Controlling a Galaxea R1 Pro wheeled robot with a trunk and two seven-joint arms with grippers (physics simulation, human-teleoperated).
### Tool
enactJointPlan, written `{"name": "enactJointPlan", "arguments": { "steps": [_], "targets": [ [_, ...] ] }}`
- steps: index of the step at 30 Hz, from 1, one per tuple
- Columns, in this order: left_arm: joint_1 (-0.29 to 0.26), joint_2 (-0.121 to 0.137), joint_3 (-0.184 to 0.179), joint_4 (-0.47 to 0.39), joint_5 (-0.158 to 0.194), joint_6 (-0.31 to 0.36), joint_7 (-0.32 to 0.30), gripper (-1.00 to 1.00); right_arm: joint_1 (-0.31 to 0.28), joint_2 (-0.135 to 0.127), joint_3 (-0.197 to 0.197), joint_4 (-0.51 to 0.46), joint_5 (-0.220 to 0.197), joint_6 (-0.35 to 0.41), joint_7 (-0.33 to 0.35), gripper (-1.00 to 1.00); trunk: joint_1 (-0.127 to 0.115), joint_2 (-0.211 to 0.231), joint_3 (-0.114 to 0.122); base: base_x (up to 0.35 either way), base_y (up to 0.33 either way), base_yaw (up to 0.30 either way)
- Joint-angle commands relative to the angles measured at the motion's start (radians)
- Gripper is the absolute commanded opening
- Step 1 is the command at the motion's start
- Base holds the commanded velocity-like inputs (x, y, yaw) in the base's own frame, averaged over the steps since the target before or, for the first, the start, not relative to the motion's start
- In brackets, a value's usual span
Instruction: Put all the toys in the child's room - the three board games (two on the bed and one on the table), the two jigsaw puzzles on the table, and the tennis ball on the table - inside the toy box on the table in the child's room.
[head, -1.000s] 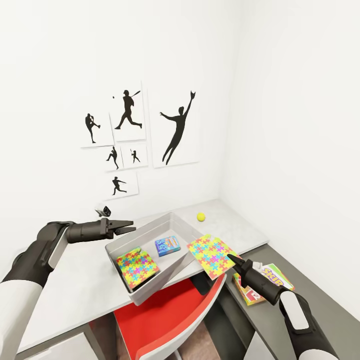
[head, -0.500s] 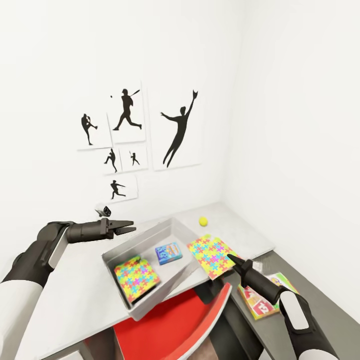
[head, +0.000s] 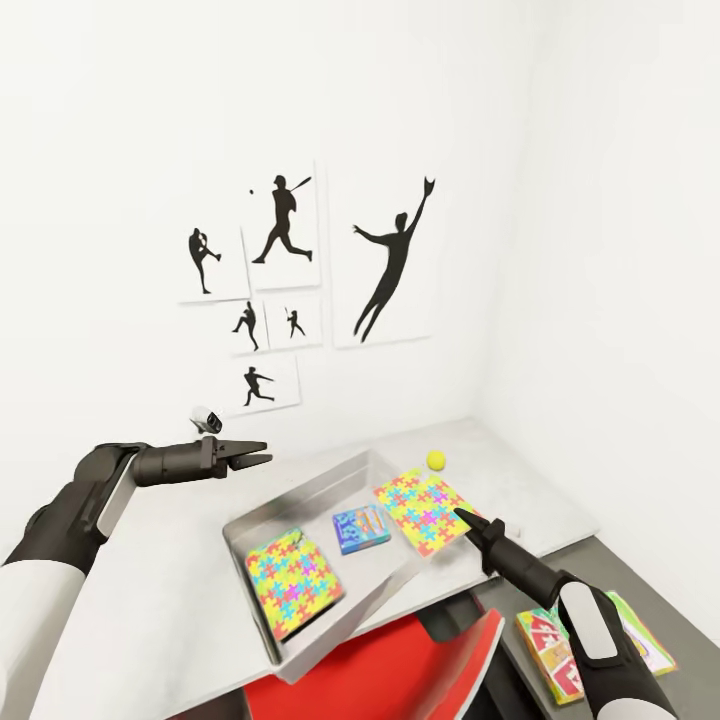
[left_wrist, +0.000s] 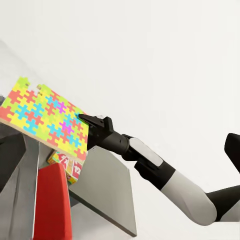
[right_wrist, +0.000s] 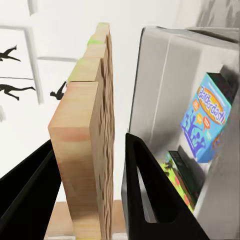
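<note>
The right gripper (head: 462, 516) is clamped on one edge of a jigsaw puzzle (head: 424, 510). In the right wrist view the puzzle's wooden edge (right_wrist: 89, 145) sits between the two fingers, gripped across its thickness. The puzzle is held roughly flat and slightly tilted, above the right-hand wall of the toy box (head: 405, 580), and extends from the gripper toward the wall and the box.

Key relation: the box interior lies to the left of and below the held puzzle. Part of the puzzle appears to overhang the box wall. The likely next move is a shift leftward and down before letting go. The right arm performs it.

The left gripper (head: 262, 456) hovers over the table (head: 150, 590) just beyond the box's far-left corner, holding nothing, with its fingers wide open.

Already in the box: a second puzzle (head: 292, 581) and a small blue game (head: 361, 528). The ball (head: 436, 460) rests on the table behind the box. Another game (head: 556, 650) lies on the lower dark surface at right.

The left wrist view shows the puzzle (left_wrist: 45, 117) face-on, with the right gripper (left_wrist: 84, 118) at its edge. The right wrist view shows the box interior and the blue game (right_wrist: 206, 123).
</note>
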Motion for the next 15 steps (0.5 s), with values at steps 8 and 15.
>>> {"name": "enactJointPlan", "arguments": {
  "steps": [8,15],
  "targets": [
    [-0.001,0.0,-0.001,0.0,0.001,0.011,-0.003,1.0,-0.001,0.001,-0.003,0.0,0.0,0.006,0.003,-1.0,0.001,-0.002,-0.002,0.179,0.0,0.151],
    [-0.001,0.0,-0.001,0.0,0.001,0.011,-0.003,1.0,-0.001,0.0,-0.003,0.001,0.0,0.006,0.004,-1.0,0.001,-0.002,-0.002,0.19,0.0,0.006]
  ]
}}
